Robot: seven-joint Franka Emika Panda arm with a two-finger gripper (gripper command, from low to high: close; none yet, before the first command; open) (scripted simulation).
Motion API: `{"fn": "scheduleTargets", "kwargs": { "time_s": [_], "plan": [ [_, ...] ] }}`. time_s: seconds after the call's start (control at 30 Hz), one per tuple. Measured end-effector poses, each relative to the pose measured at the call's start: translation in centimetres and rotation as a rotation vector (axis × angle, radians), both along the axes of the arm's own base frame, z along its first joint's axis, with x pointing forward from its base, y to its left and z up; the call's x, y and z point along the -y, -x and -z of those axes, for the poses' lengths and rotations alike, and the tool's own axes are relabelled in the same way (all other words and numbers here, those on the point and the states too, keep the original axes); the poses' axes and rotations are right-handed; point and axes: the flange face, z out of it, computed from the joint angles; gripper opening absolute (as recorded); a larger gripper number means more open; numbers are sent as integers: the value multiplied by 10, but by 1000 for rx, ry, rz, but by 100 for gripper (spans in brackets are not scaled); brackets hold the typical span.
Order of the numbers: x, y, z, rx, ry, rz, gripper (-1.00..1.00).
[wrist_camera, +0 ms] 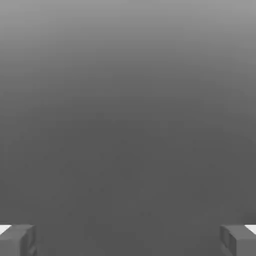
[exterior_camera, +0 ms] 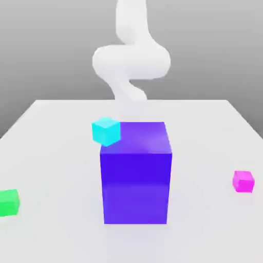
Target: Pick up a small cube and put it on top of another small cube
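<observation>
Exterior view: a magenta cube (exterior_camera: 243,182) rests on the desk (exterior_camera: 61,169) at the exterior view's right; a green cube (exterior_camera: 8,202) lies at its left. A cyan cube (exterior_camera: 106,131) overlaps the large blue cube's (exterior_camera: 135,187) upper corner.

Hand view: the pincer (wrist_camera: 128,241) is wide open, empty.

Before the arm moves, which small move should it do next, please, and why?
Probably shift the open claw toward the small magenta cube, at the exterior view's right: it stands on the white table, apart from the small green cube at the left.
</observation>
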Motion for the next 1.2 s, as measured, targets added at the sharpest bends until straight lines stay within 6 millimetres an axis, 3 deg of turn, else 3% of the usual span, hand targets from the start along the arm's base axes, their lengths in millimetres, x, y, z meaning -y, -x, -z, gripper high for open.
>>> {"fn": "scheduleTargets", "kwargs": {
  "time_s": [0.13,0.3,0.47,0.53,0.6,0.73,0.8,0.93,0.97,1.2],
  "plan": [
    [-71,-34,82,-118,80,-223,0],
    [-161,-35,188,-248,186,-501,0],
    [-239,5,294,-366,304,-784,0],
    [-263,30,336,-410,354,-898,0],
    [-291,68,377,-449,413,-1035,0],
    [-310,134,453,-534,519,-1254,0],
    [-310,145,480,-552,537,-1291,0],
    [-310,149,525,-558,542,-1304,0],
    [-310,149,534,-558,542,-1304,-100],
    [-310,150,535,-558,544,-1305,-100]
  ]
}}
